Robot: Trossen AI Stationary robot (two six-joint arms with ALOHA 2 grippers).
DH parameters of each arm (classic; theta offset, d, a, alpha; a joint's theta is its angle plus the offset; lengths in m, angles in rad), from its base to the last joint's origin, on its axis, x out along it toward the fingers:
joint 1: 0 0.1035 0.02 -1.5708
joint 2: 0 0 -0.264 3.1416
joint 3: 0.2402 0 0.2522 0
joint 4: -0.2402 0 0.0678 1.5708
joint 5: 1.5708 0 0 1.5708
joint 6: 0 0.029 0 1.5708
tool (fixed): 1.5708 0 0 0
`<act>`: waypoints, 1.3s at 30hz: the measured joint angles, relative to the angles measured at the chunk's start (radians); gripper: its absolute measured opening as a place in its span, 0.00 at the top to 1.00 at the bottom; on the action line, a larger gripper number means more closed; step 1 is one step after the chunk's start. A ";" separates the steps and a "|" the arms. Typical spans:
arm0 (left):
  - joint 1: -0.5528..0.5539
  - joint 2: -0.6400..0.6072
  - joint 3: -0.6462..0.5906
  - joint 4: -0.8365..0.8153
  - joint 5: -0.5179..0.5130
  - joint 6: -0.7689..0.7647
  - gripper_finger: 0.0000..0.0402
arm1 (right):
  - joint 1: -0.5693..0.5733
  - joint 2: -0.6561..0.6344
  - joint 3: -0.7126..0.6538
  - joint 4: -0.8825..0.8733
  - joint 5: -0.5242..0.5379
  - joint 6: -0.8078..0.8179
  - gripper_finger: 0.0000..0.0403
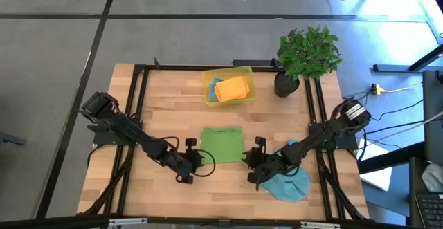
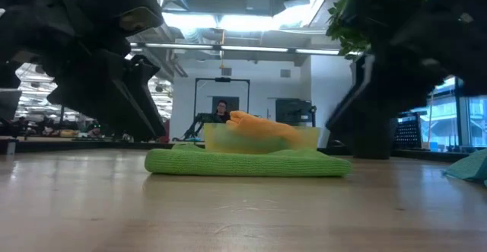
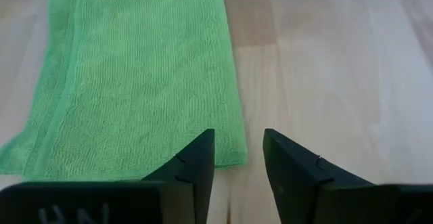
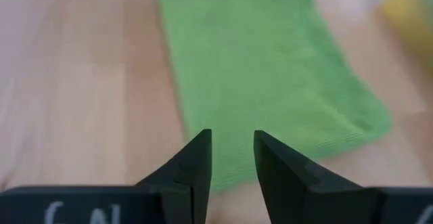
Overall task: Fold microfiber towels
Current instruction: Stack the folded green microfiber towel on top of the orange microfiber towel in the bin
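Note:
A green towel (image 1: 221, 144) lies flat on the wooden table's middle, folded into a rectangle; the low view shows it as a low green pad (image 2: 247, 163). My left gripper (image 1: 199, 160) stands open at its near left corner (image 3: 233, 158), with bare table between the fingers. My right gripper (image 1: 250, 162) stands open over its near right edge (image 4: 230, 173), nothing gripped. A teal-blue towel (image 1: 291, 184) lies crumpled on the table under my right arm. An orange towel (image 1: 232, 88) sits in the yellow bin.
The translucent yellow bin (image 1: 228, 70) stands behind the green towel at the far middle, with a bit of teal cloth beside the orange towel. A potted plant (image 1: 304, 56) stands at the far right. Bare wood lies near and left of the green towel.

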 joint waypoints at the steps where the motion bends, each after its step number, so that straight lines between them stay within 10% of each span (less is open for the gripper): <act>1: 0.000 0.004 0.000 -0.001 -0.001 0.001 0.70 | 0.004 0.011 0.000 0.005 -0.013 -0.007 0.72; 21: 0.001 0.035 0.005 0.042 -0.032 0.128 0.47 | 0.009 0.090 0.000 0.122 -0.063 -0.237 0.36; 39: 0.010 0.149 0.006 0.047 -0.197 0.232 0.60 | -0.008 0.180 0.007 0.075 -0.015 -0.233 0.61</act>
